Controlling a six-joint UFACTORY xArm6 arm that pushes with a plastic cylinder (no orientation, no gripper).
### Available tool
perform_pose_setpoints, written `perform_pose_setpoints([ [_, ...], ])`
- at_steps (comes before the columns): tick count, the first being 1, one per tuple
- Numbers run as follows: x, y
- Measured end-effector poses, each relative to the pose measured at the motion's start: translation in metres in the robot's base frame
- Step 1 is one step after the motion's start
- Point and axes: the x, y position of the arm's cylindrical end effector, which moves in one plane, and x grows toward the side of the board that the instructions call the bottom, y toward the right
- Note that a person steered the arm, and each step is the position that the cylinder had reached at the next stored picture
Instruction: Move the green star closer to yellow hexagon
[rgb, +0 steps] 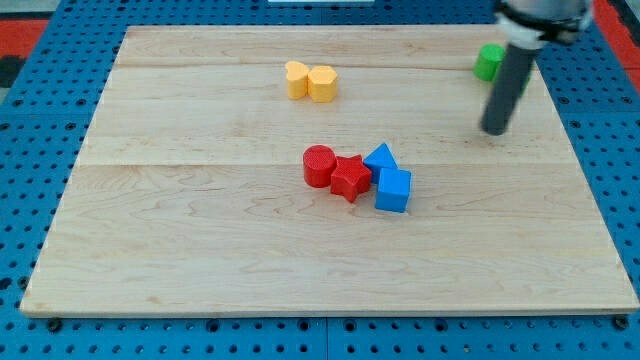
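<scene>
A green block (487, 62), partly hidden by the rod so its shape is unclear, sits near the board's top right. The yellow hexagon (322, 84) lies at the top middle, touching a second yellow block (297, 78) on its left. My tip (495, 131) rests on the board just below the green block, a little to its right, and far to the right of the yellow pair. It is apart from the green block.
A cluster lies mid-board: a red cylinder (319, 165), a red star (350, 178), a blue triangle (381, 158) and a blue cube (393, 190). The wooden board (200, 230) rests on a blue pegboard.
</scene>
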Motion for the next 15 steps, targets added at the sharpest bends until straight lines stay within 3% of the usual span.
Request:
perform_pose_setpoints([
  [2, -0.042, 0.110],
  [5, -0.111, 0.102],
  [8, -0.068, 0.101],
  [12, -0.073, 0.004],
  [15, -0.108, 0.067],
])
